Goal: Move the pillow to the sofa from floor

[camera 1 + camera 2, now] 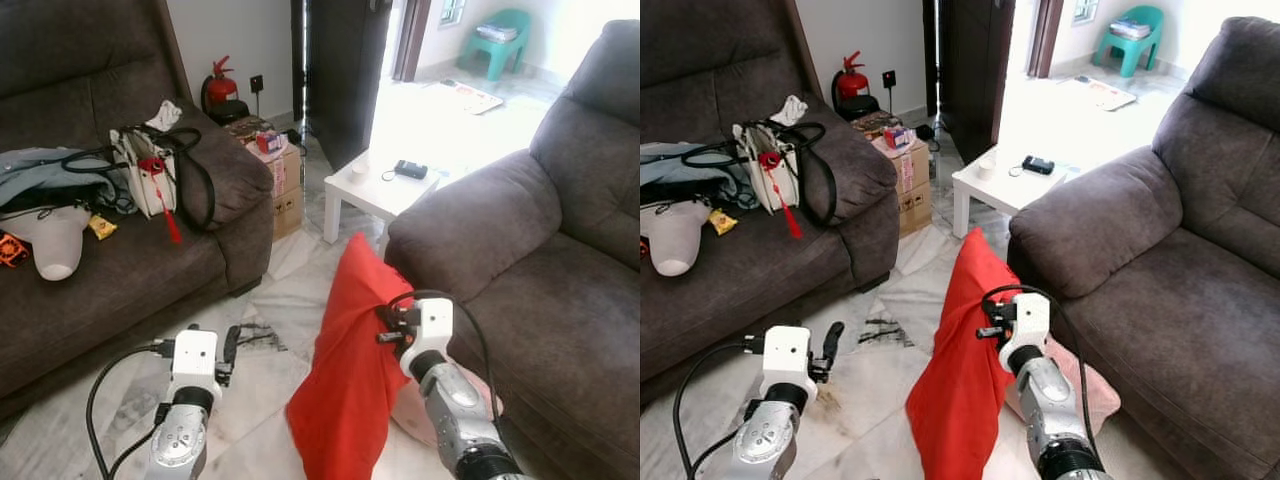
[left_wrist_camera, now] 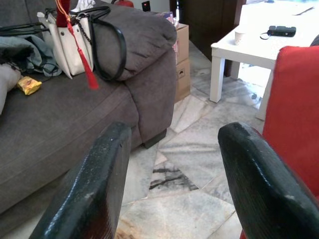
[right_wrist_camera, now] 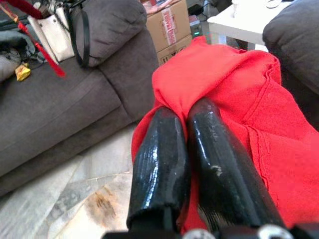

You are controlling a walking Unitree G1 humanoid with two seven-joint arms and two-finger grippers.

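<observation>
The red pillow (image 1: 345, 385) hangs from my right gripper, just in front of the right-hand sofa (image 1: 540, 260). My right gripper (image 3: 187, 112) is shut on a fold of its red cover near the top edge, with both black fingers pressed together in the cloth. The same pillow (image 1: 958, 375) leans against my right arm. My left gripper (image 2: 174, 134) hangs open well above the floor, to the left of the pillow, with nothing between its fingers (image 1: 232, 348).
A pink cushion (image 1: 1092, 388) lies on the floor behind the pillow, against the right sofa. The left sofa (image 1: 120, 275) holds a white handbag (image 1: 150, 172) and clothes. Beyond stand a white side table (image 1: 375, 192) and cardboard boxes (image 1: 285, 185).
</observation>
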